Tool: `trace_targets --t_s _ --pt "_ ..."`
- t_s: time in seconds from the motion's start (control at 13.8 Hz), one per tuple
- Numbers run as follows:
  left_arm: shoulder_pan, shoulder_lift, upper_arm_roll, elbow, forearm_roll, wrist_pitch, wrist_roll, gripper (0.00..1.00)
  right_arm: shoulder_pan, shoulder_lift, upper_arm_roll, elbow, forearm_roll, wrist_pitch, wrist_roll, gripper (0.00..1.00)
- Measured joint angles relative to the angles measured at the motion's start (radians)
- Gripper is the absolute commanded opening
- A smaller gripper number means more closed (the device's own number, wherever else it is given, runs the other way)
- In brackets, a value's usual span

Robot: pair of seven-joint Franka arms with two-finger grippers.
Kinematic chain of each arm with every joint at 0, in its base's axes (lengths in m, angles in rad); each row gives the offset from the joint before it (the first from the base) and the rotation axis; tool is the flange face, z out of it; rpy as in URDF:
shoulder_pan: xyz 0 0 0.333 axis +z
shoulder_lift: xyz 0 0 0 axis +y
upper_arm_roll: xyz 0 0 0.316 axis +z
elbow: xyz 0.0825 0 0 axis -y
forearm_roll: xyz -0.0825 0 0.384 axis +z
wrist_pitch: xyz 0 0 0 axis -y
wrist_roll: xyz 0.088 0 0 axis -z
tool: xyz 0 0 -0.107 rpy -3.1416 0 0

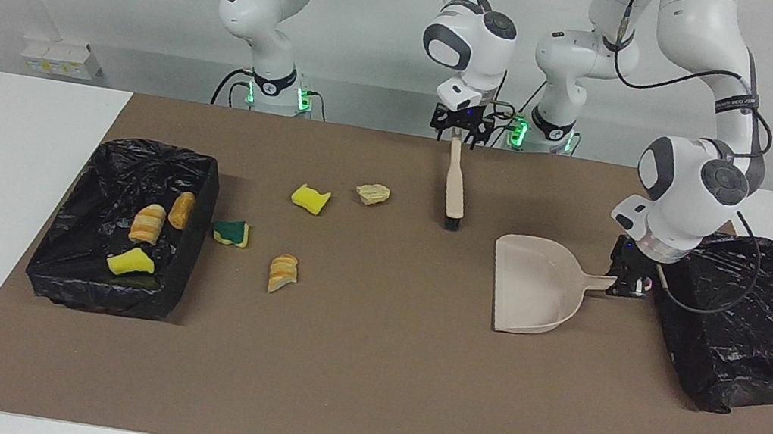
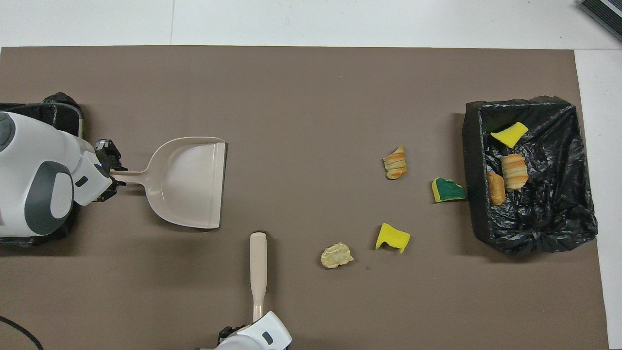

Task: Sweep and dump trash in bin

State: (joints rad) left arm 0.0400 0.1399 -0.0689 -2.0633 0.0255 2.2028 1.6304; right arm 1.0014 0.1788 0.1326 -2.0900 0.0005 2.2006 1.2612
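Note:
Four trash scraps lie on the brown mat: a yellow sponge (image 1: 310,199) (image 2: 392,238), a tan chunk (image 1: 372,193) (image 2: 336,255), a green-and-yellow sponge (image 1: 231,233) (image 2: 447,190) and an orange-striped bread piece (image 1: 283,273) (image 2: 396,163). Two bread pieces (image 1: 148,223) and a yellow sponge (image 1: 130,261) lie in the black-lined bin (image 1: 135,153) (image 2: 474,146). My left gripper (image 1: 628,284) (image 2: 109,171) is shut on the handle of the beige dustpan (image 1: 533,285) (image 2: 192,182). My right gripper (image 1: 457,134) is open, down at the handle end of the brush (image 1: 455,185) (image 2: 258,262).
A second black-bagged bin (image 1: 753,325) stands at the left arm's end of the table, just beside the left gripper. The brown mat (image 1: 369,383) covers most of the white table.

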Motion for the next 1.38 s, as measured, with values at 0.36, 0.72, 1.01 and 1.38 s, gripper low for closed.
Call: trace_targets --t_s 0.36,0.72,1.01,1.38 --pt "-0.008 -0.001 0.0 -0.001 0.0 0.001 0.0 0.0 -0.001 -0.002 -0.003 0.0 -0.021 0.002 0.001 0.0" --pt "-0.008 -0.002 -0.001 -0.001 0.0 0.002 -0.001 0.0 -0.039 -0.039 -0.016 0.016 -0.034 0.003 0.0 0.0" --pt "-0.037 -0.005 -0.01 -0.001 0.0 -0.004 -0.061 0.0 -0.114 -0.139 -0.017 0.005 -0.043 -0.173 -0.002 0.0" --pt "-0.191 -0.029 -0.014 -0.015 0.0 -0.037 -0.245 0.0 -0.174 -0.33 -0.017 -0.182 -0.151 -0.372 -0.003 0.0"
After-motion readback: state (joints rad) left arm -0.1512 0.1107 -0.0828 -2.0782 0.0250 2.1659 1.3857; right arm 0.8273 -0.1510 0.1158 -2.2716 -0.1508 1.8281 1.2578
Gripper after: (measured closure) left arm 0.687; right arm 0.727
